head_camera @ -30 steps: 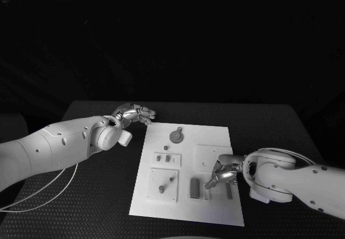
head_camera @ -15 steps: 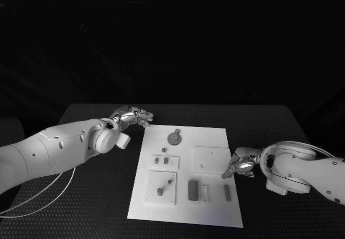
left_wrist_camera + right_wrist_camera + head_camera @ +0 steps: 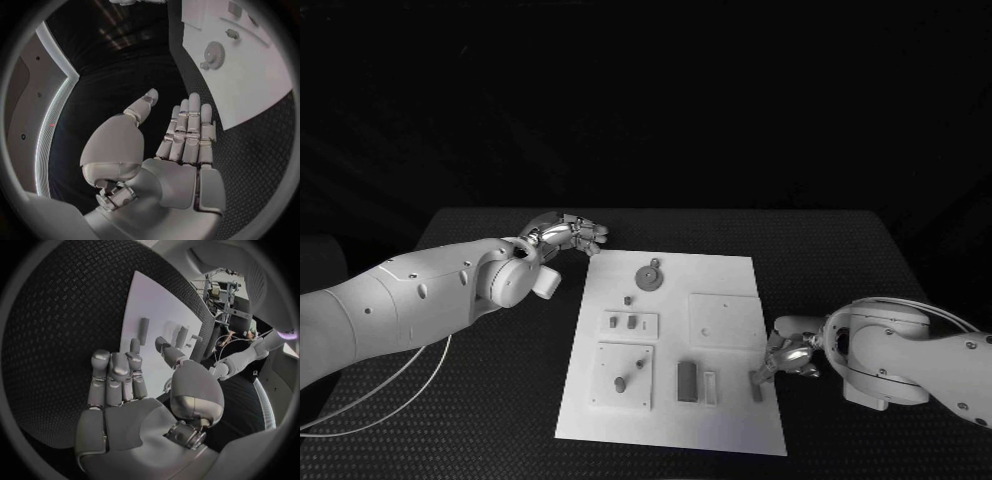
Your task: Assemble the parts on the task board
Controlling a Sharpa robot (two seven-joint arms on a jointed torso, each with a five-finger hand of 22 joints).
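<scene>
The white task board (image 3: 726, 425) lies in the middle of the black table. On it are a grey gear (image 3: 651, 272), small pegs (image 3: 625, 322), a dark block (image 3: 687, 380) and a thin bar (image 3: 757, 388) near its right edge. My right hand (image 3: 790, 355) hovers at the board's right edge, just beside the thin bar, fingers bent and holding nothing. In the right wrist view the right hand (image 3: 122, 377) reaches toward the board (image 3: 153, 305) and a bar (image 3: 143, 330). My left hand (image 3: 568, 232) stays open off the board's far left corner; the left wrist view shows it (image 3: 181, 135) flat beside the gear (image 3: 214, 51).
A white cable (image 3: 387, 390) loops under my left arm on the near left of the table. Dark textured table top (image 3: 488, 400) surrounds the board on all sides.
My right hand has drawn off the board's near right area to its right edge, then shifted a little nearer to me. The left hand has not moved.
</scene>
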